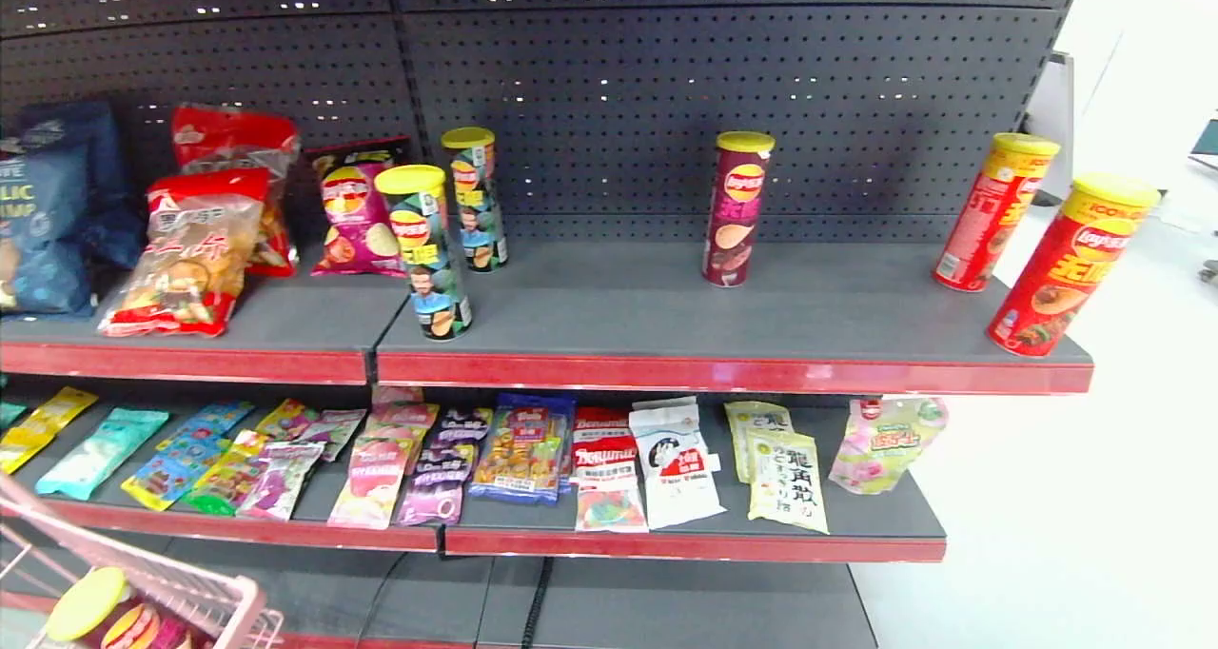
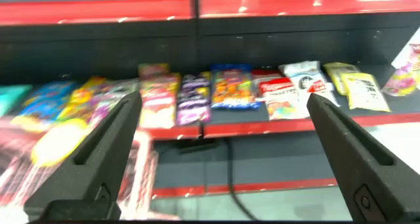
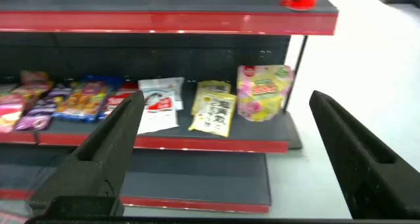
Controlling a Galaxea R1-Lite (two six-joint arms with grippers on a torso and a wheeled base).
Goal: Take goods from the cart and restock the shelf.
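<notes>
Left gripper (image 2: 224,98) spread wide, holding nothing; right gripper (image 3: 228,96) the same. Yellow-lidded chip can (image 1: 88,603) lies in the pink cart (image 1: 205,587), near the left gripper, outside its jaws. Judged light, stiff, smooth-walled, dentable: grasp mid-body, across the diameter.
</notes>
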